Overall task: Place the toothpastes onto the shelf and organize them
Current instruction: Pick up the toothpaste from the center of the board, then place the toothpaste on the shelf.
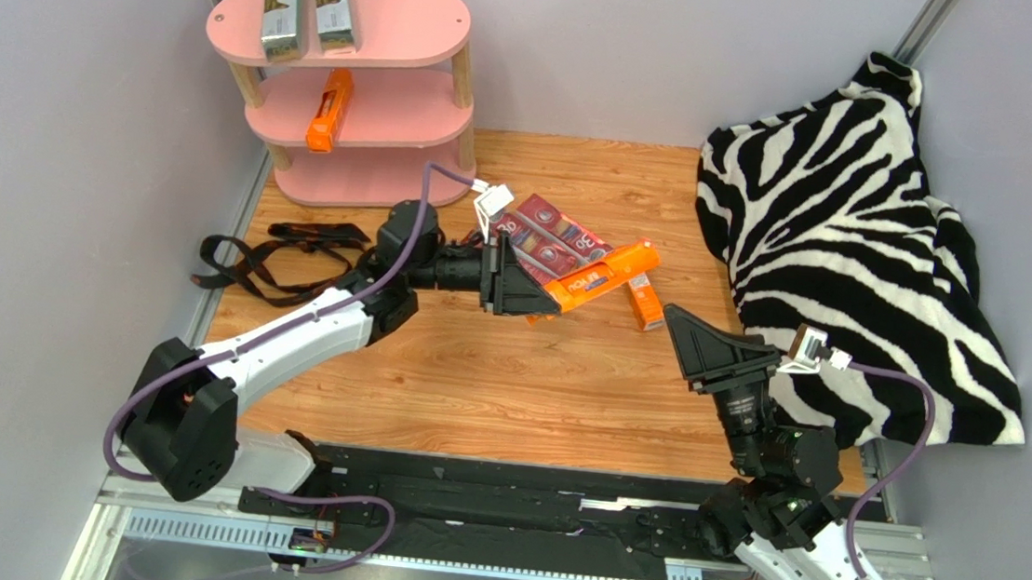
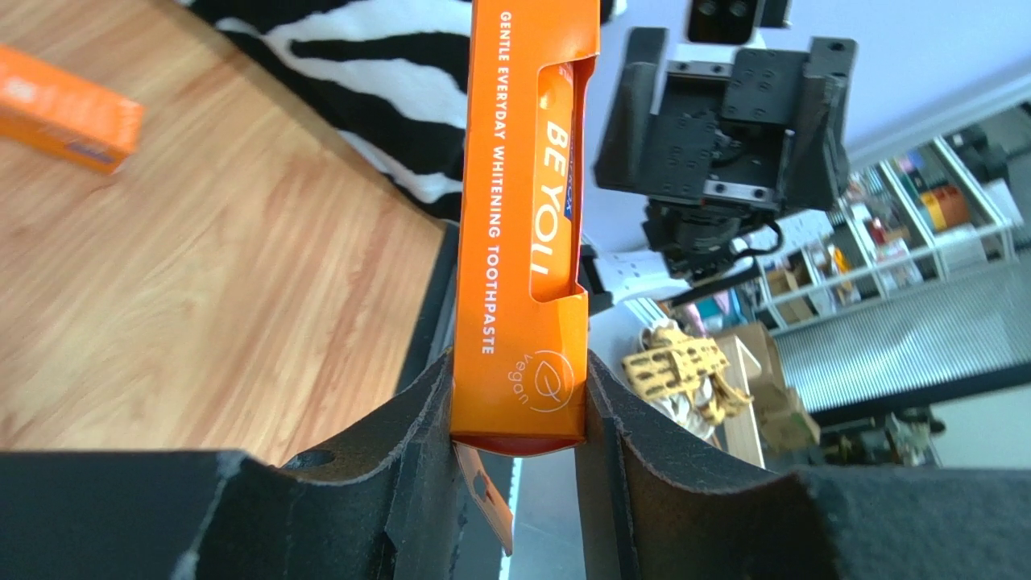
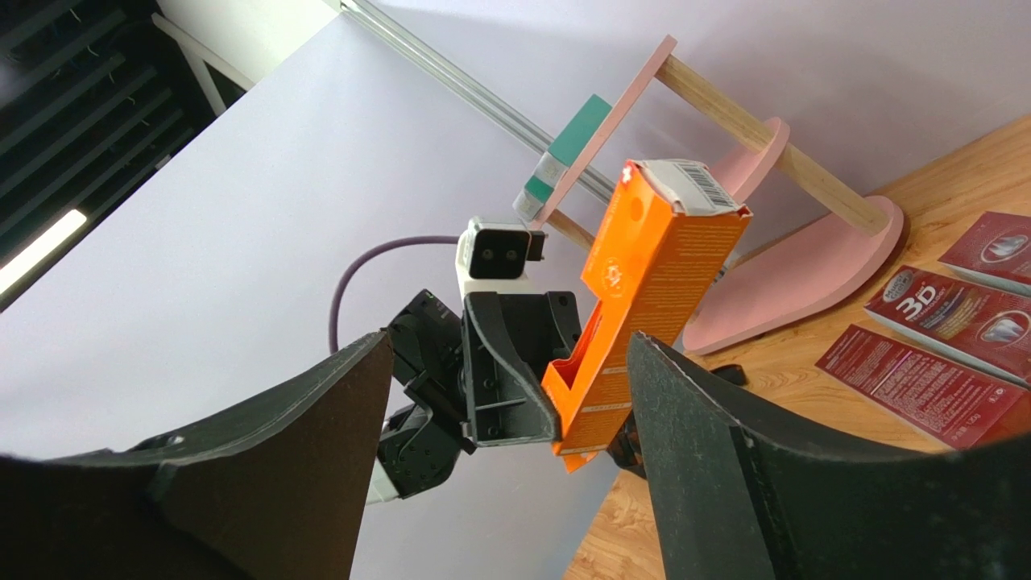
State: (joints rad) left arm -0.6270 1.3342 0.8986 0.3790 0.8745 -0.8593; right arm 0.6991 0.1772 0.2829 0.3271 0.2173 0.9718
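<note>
Top view, pink three-tier shelf (image 1: 419,18) with oval boards and pale wooden pegs stands in the upper left corner of the frame, on the wooden tabletop (image 1: 541,391)

- Top board: two silver-grey toothpaste cartons (image 1: 280,6) lying side by side, just apart
- Middle board: one bright orange carton (image 1: 330,109) lying near the board's left end

Centre of frame: left gripper (image 1: 515,290) clamped on one end of a long bright orange toothpaste carton (image 1: 603,275). Left wrist view shows both black fingers (image 2: 418,423) pressed against the carton's (image 2: 526,242) sides. Right wrist view shows this carton (image 3: 641,290) raised off the table, tilted, barcode end uppermost.

Just above the held carton in the top view, dark red cartons with white print (image 1: 548,234) lie flat on the wood. A second short-looking orange carton (image 1: 644,303) lies just right of the held one.

Right gripper (image 1: 699,346), lower right of centre: fingers (image 3: 714,423) spread apart, holding nothing, no contact with the carton visible.

Zebra-print cloth (image 1: 863,237) heaped at the right edge; black strap (image 1: 272,255) on the wood at left
</note>
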